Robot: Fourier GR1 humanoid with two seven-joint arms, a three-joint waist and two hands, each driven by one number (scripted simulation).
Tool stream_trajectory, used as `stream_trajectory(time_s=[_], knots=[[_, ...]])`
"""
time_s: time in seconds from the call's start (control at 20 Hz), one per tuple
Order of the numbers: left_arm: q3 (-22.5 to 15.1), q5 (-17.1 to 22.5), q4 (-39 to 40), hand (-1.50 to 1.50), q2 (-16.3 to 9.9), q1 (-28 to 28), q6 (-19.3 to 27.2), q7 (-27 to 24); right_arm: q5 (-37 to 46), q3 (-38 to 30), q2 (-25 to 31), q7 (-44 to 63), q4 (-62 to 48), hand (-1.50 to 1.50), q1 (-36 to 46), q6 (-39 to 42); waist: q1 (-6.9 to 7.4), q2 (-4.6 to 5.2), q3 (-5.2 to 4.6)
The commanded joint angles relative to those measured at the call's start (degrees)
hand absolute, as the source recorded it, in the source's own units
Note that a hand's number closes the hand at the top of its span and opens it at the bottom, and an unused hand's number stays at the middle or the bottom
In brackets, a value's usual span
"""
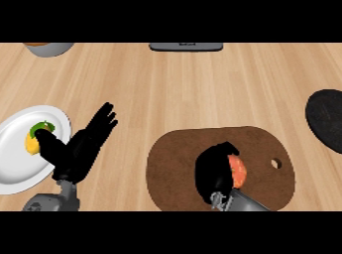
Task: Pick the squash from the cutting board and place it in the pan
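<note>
Right hand (216, 171) fingers curled round the squash (239, 170), which lies on the cutting board (181, 163), long axis running toward the far edge. Pan (336, 121) lies beyond the board's right side. Left hand (82, 146) rests open beside a white plate (5, 158).

I could read no text anywhere. The only lettering sat as a faint pale mark on the grey device (186, 46) at the desk's far edge, too small and blurred for me to make out. Nothing else before me carried a label, brand, number or sign.
</note>
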State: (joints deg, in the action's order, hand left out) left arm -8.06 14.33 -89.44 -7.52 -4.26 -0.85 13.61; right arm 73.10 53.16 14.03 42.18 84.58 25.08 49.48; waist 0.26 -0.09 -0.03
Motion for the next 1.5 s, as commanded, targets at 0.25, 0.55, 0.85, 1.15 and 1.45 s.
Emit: stream_trajectory(time_s=[0.25,0.55,0.85,1.15,1.45], knots=[[1.57,0.7,-0.67,0.0,-0.56,2.31,-2.42,-0.57,3.58,-1.84,4.7,-7.36,1.22,1.5,-1.75,-10.51,-0.37,-0.02,0.04],[2.53,0.27,-0.78,0.0,0.08,2.24,0.54,0.13,-10.12,-16.86,1.86,-5.96,10.64,1.5,-20.73,-28.91,-5.11,-0.31,0.36],[2.75,0.67,-1.64,0.0,-0.42,2.57,-0.62,-0.41,-6.47,-23.37,10.27,-8.05,26.45,1.5,-27.98,-46.12,-3.08,-0.57,0.11],[0.36,-1.05,-2.42,0.0,0.72,4.2,-0.36,-0.78,-11.85,-29.64,9.51,-11.06,37.53,1.5,-35.97,-58.52,-1.98,-0.28,0.14],[1.02,-0.09,-2.4,0.0,0.28,1.18,-0.95,1.88,-27.62,-37.1,6.66,-16.37,42.92,1.5,-40.54,-65.51,-1.29,-0.01,0.18]])
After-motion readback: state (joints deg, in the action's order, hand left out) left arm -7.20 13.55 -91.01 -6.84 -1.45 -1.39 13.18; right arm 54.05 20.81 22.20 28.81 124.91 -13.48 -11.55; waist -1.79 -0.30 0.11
